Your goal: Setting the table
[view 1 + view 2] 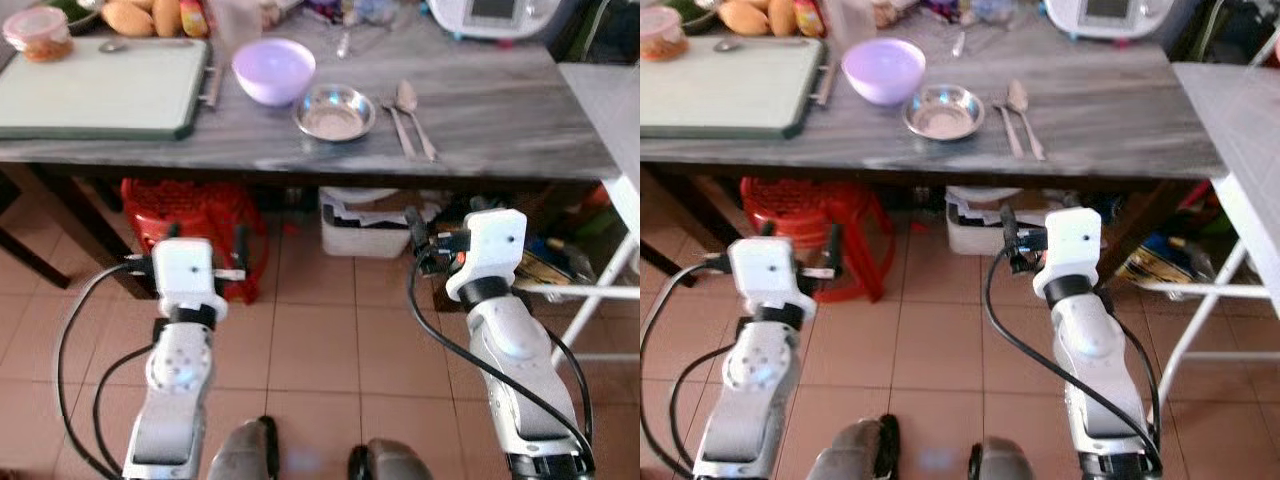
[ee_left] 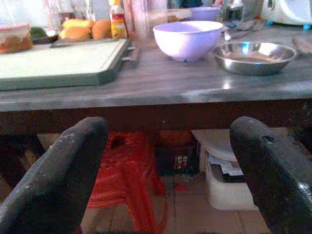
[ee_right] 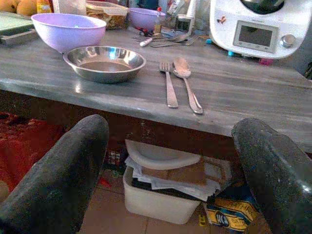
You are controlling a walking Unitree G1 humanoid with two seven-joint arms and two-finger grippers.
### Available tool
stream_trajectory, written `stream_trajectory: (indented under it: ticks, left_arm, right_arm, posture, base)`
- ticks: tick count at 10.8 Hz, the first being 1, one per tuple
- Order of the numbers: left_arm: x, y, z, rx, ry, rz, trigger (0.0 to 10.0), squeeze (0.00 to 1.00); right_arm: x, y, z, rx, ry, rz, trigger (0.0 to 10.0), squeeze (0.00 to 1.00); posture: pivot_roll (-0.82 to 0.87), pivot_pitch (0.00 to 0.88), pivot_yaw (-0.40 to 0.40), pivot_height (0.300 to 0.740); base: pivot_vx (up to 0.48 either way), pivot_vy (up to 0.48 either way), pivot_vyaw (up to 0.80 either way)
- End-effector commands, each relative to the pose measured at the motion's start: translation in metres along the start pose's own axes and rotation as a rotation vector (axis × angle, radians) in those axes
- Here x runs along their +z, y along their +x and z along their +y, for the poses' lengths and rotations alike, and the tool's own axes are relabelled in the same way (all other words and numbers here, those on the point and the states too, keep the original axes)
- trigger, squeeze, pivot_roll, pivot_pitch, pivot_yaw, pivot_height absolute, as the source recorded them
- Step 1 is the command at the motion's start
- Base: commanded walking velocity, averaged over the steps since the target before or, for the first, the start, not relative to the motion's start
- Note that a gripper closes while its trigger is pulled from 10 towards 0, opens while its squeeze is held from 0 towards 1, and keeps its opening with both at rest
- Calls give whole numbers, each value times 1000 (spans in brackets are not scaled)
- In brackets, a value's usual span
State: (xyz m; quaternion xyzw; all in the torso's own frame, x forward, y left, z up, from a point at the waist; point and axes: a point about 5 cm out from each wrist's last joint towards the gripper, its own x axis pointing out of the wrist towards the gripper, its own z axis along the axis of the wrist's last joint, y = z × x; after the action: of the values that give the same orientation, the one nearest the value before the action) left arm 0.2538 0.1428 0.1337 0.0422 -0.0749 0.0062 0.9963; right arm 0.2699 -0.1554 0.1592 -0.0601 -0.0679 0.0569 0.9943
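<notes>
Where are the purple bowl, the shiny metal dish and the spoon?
purple bowl (image 1: 273,70), left eye view, inside of the bowl.
metal dish (image 1: 334,111), left eye view, its flat bottom.
spoon (image 3: 187,81), right wrist view, its handle.

Grey table (image 1: 500,110): purple bowl (image 1: 273,70), steel dish (image 1: 334,111), fork (image 1: 397,125), spoon (image 1: 413,112), tray (image 1: 100,88).

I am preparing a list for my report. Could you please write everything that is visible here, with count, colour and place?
table: 1, grey, ahead
tray: 1, pale green, table's left part
plastic bowl: 1, lilac, beside the tray
steel bowl: 1, silver, right of the lilac bowl
fork: 1, silver, right of the steel bowl
spoon: 1, silver, beside the fork
appliance: 1, white, table's back
stool: 1, red, under the table
bin: 1, white, under the table
left gripper: open, below table edge
right gripper: open, below table edge
</notes>
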Motion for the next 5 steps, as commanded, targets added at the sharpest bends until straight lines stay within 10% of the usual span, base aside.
stream_trajectory:
  ticks: [1,5]
  left_arm:
    - [-1,-2,2,-2,15,0,10000,0]
    - [0,-1,1,-35,16,-15,10000,0]
  right_arm:
    - [0,0,1,7,4,-4,10000,0]
    - [-2,0,1,21,2,0,10000,0]
  posture:
    - [-37,199,-34,740]
    - [-37,195,-31,740]
  base:
    - [0,0,0]
    - [0,-407,0]
